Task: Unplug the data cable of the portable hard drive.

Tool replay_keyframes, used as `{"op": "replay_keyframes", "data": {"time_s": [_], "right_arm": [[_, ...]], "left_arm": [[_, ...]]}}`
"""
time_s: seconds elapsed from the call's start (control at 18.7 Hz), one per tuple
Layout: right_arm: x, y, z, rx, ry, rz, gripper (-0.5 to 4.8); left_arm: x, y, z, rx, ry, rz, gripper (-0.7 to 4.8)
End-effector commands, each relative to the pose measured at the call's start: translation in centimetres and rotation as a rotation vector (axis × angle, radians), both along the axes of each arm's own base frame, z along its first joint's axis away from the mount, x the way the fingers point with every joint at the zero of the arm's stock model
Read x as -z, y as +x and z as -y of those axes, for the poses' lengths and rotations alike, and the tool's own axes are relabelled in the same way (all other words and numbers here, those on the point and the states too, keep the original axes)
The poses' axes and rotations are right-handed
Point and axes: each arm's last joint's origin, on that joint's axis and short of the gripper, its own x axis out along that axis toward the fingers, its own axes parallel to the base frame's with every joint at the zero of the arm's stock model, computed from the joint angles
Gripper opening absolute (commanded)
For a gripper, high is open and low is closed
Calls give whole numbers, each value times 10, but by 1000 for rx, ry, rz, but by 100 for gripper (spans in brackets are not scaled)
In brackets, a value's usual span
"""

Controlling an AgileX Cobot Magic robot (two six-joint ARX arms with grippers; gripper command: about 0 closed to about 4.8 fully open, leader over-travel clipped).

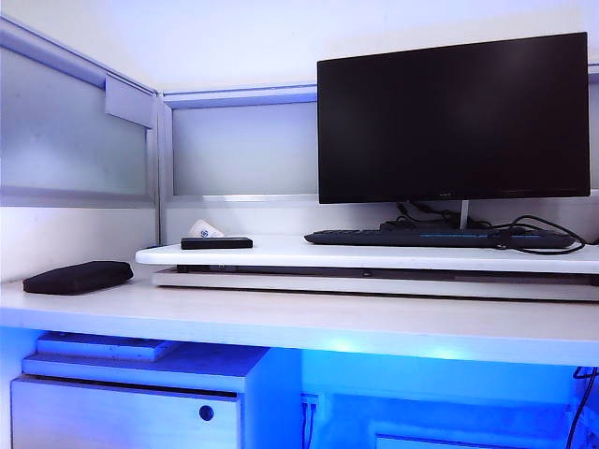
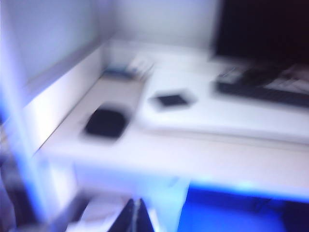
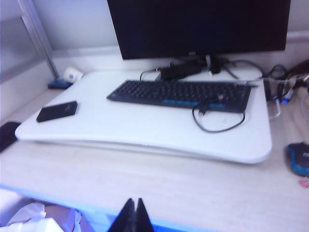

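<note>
The portable hard drive (image 1: 216,242) is a thin black slab lying flat on the left part of the raised white board (image 1: 374,254); it also shows in the blurred left wrist view (image 2: 170,100) and the right wrist view (image 3: 57,111). The data cable (image 3: 212,131) curls in a loop over the right end of the keyboard (image 3: 181,94), far from the drive, and no cord shows at the drive. My left gripper (image 2: 136,215) is shut and empty, in front of the desk edge. My right gripper (image 3: 133,215) is also shut and empty, back over the desk's front edge. Neither arm shows in the exterior view.
A large black monitor (image 1: 454,117) stands behind the keyboard, with more black cords at its foot. A soft black pouch (image 1: 78,277) lies on the desk at the left. A blue mouse (image 3: 299,159) sits right of the board. Partition walls close off the left and the back.
</note>
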Motion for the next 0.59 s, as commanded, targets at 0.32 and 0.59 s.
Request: {"op": "replay_keyframes", "data": {"time_s": [0.32,0.59], "right_arm": [[37,4,1,27,10,-22,-2],[52,20,1,32,81,-16,-2]], "left_arm": [[18,14,4,70,45,-36,-6],[42,46,10,84,-125,37,-5]]}}
